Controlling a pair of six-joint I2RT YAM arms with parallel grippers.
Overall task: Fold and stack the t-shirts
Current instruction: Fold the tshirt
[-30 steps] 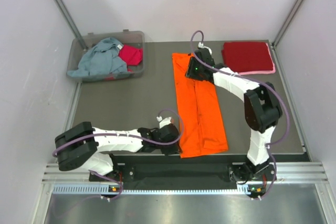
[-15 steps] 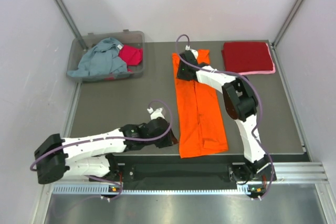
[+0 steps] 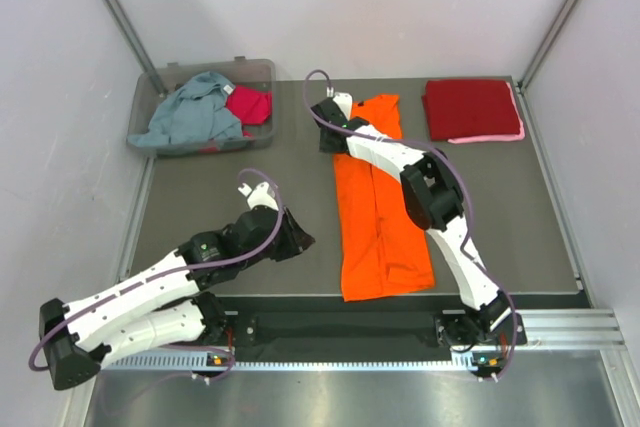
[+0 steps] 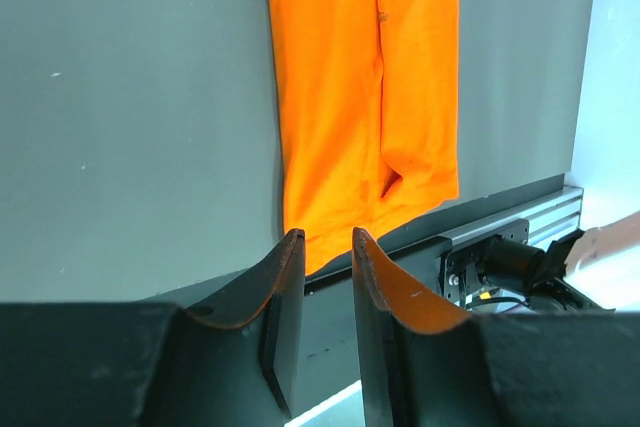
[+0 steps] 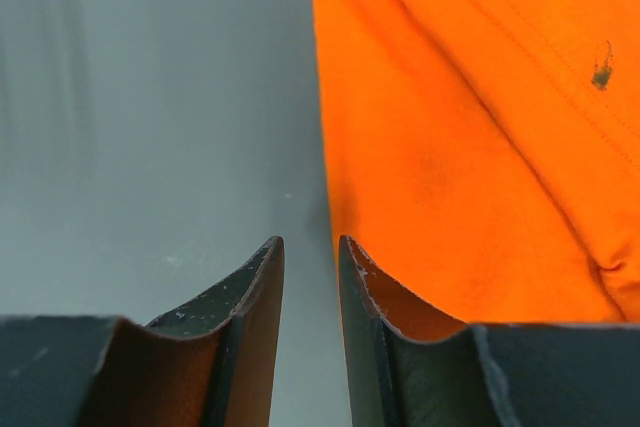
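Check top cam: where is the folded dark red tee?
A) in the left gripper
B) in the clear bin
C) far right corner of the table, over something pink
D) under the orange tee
C: the dark red tee lies folded at the far right corner of the table, with a pink edge showing beneath it, apart from the orange tee.

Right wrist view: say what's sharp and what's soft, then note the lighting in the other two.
Right wrist: orange shirt sharp, dark speck legible; fingers near the lens softer; table shows a faint streaky sheen. Left wrist: shirt crisp, right edge washed out white. Top external: even light, soft shadows, no glare.
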